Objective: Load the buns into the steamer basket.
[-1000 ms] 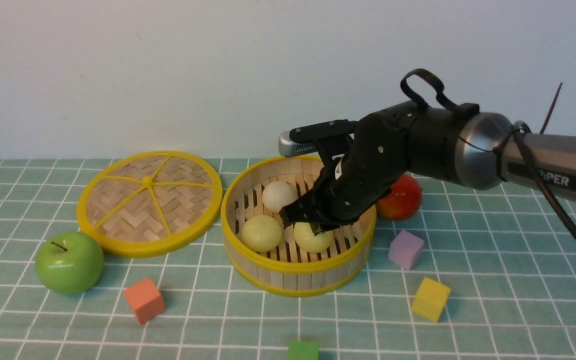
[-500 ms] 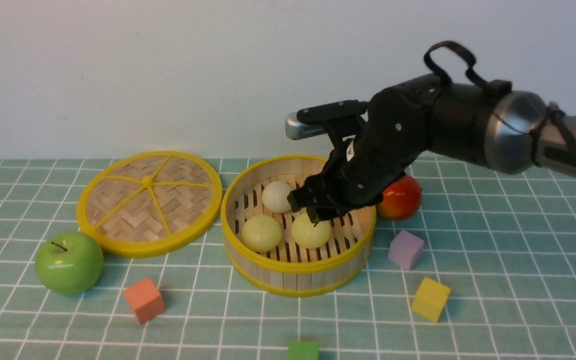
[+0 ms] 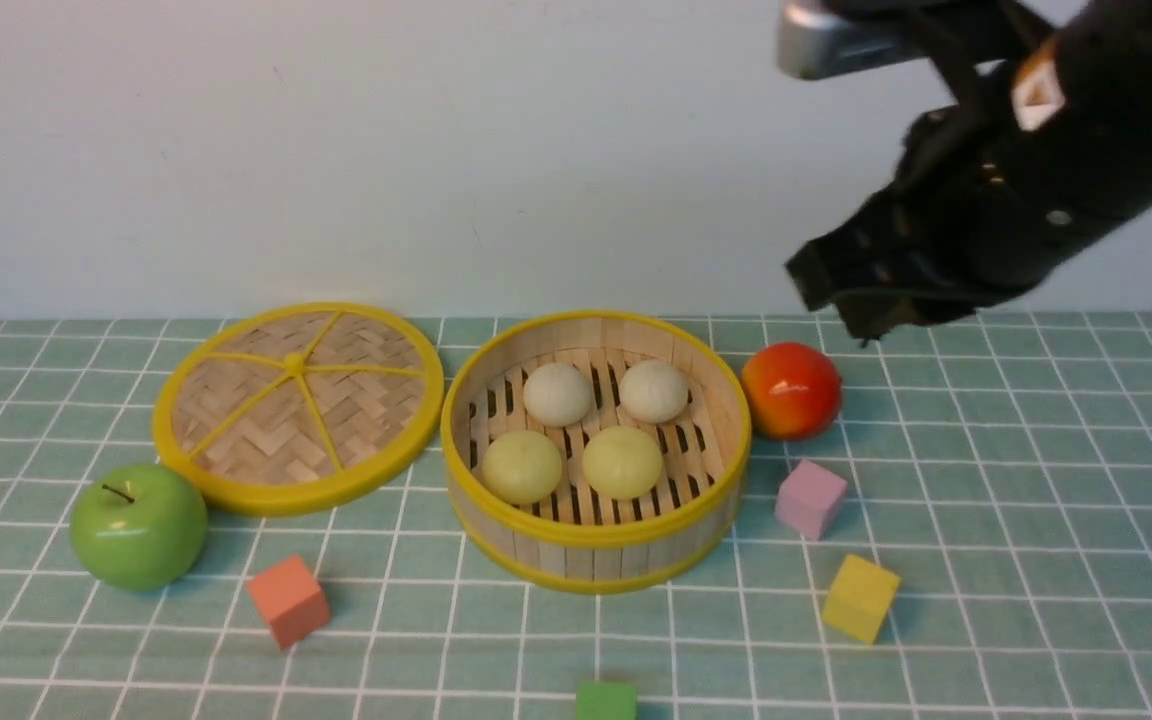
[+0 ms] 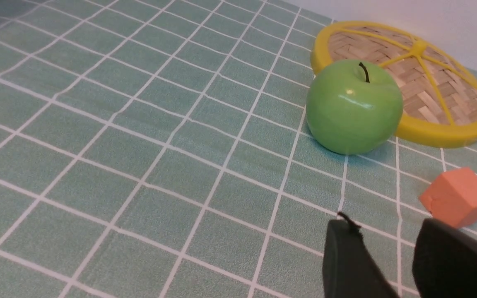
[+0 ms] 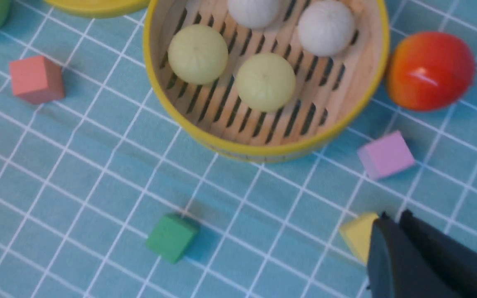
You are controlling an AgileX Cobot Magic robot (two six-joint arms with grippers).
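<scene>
While all four buns (image 3: 586,427) lay inside the steamer basket (image 3: 591,555), two off-white at the back and two pale yellow-green in front, I judged little was left to spoil. My right pincer (image 3: 851,300) hung high above the red-orange fruit (image 3: 791,390), its jaws pressed together on nothing; a careless swing down could have clipped the basket rim or rolled that fruit. My left pincer (image 4: 381,260) sat low over the table (image 4: 139,145) near the green apple (image 4: 353,106), jaws partly apart and empty; a sweep could have nudged the apple. I counted one woven lid (image 3: 298,402), two fruits, and four cubes: orange (image 3: 287,600), purple (image 3: 811,498), yellow (image 3: 861,598), green (image 3: 606,700).
</scene>
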